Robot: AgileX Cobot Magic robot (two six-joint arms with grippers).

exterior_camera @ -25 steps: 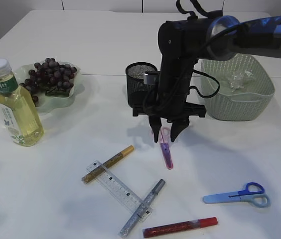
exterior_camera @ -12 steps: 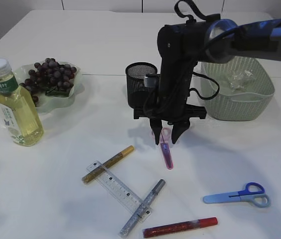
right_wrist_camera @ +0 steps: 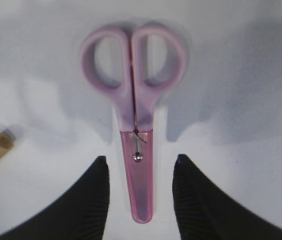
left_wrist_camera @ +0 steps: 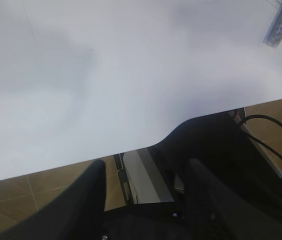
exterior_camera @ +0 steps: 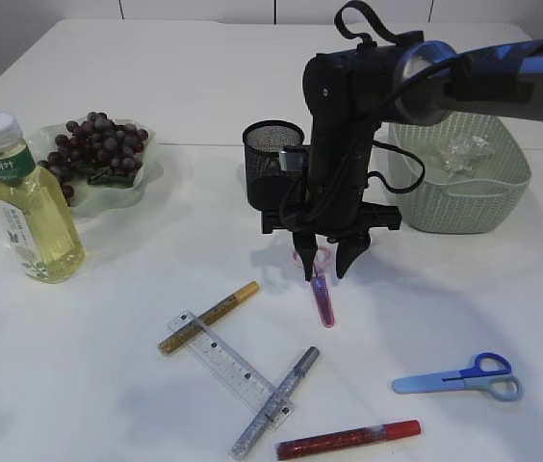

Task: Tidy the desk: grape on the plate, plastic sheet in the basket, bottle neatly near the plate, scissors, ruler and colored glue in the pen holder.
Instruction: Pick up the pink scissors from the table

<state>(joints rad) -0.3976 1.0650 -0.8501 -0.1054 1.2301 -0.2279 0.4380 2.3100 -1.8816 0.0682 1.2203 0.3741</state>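
Note:
Pink scissors (exterior_camera: 323, 296) lie shut on the table, handles toward the pen holder (exterior_camera: 271, 159). My right gripper (exterior_camera: 324, 273) hangs just above them. In the right wrist view it (right_wrist_camera: 140, 165) is open, a finger on each side of the sheathed blades (right_wrist_camera: 141, 190), apart from them. Blue scissors (exterior_camera: 459, 377), a clear ruler (exterior_camera: 216, 354) and gold (exterior_camera: 209, 317), silver (exterior_camera: 274, 401) and red (exterior_camera: 347, 439) glue sticks lie in front. Grapes (exterior_camera: 98, 144) sit on the plate (exterior_camera: 148, 173), with the bottle (exterior_camera: 26, 202) beside it. The plastic sheet (exterior_camera: 459, 149) is in the basket (exterior_camera: 459, 202). My left gripper (left_wrist_camera: 146, 164) is open and empty.
The left wrist view looks past the table's edge (left_wrist_camera: 131, 145) at the floor and the robot's base. The silver glue stick (left_wrist_camera: 281, 25) shows in its top right corner. The ruler lies across the silver glue stick.
The right gripper has sunk slightly toward the pink scissors and shifted a little to the right. Nothing else has moved.

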